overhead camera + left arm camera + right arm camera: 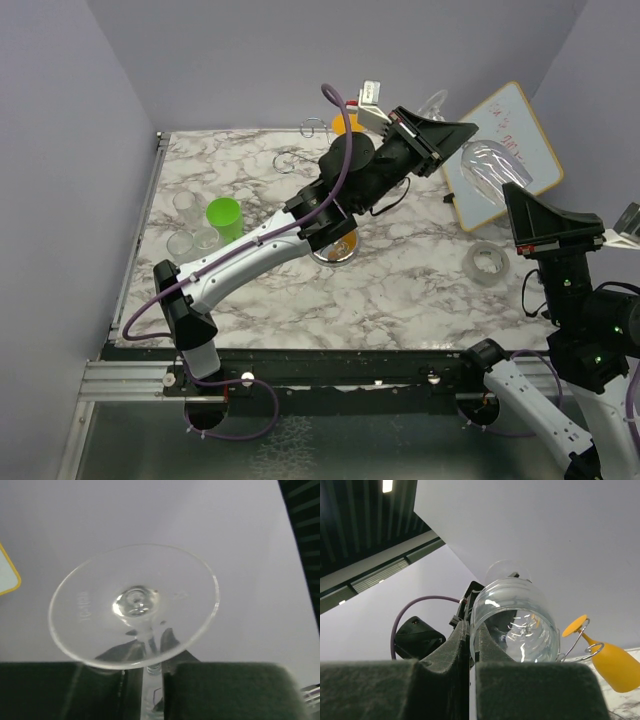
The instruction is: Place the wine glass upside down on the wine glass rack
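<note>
Left wrist: left fingers (pixel 225 690) narrow astride wine glass (pixel 100 615) stem, grip unclear, right wrist: right fingers (pixel 530 690) pinching its bowl

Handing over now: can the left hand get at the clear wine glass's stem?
Probably yes: the clear wine glass has its stem between the left hand's fingers. The right hand appears to grip only the bowl's rim, away from the stem.

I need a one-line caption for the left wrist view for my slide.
The wine glass shows its round foot to the camera, stem inside the left gripper.
</note>
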Tool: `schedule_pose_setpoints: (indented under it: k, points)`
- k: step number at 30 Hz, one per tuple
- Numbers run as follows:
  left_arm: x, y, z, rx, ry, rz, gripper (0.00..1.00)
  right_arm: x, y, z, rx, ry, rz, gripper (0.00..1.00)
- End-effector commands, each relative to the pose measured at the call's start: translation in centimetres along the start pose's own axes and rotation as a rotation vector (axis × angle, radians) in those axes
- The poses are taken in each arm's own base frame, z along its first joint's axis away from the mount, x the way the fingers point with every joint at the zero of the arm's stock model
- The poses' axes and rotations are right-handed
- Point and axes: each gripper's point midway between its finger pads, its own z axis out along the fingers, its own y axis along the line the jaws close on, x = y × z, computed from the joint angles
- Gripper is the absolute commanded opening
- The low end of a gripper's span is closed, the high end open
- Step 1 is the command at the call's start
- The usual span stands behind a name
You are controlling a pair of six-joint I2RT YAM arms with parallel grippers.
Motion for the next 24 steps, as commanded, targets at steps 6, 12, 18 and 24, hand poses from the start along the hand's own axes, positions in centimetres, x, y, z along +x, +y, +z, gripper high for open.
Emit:
schedule_pose_setpoints:
  k: [6, 12, 18, 24]
  points:
    - [-1.3, -2.9, -0.3, 0.089, -0.053, 0.041, 0.00, 0.7, 0.3, -0.2, -0.019, 0.033, 0.022, 0.05]
    - [-2.1, -3.1, -1.1, 0.114, -0.091, 0.217, 0.00, 0.8, -1.1, -1.2, 0.067, 0.058, -0.007, 0.56]
    - [-2.9, -2.8, -2.3, 0.113, -0.111, 0.436, 0.00, 0.0, -2.9, -3.3, 0.167, 0.043, -0.062, 0.74]
    - [-2.5, -2.5, -3.7, 0.136, -0.058, 0.692, 0.00, -1.7, -5.0, -5.9, 0.314, 0.018, -0.143, 0.77]
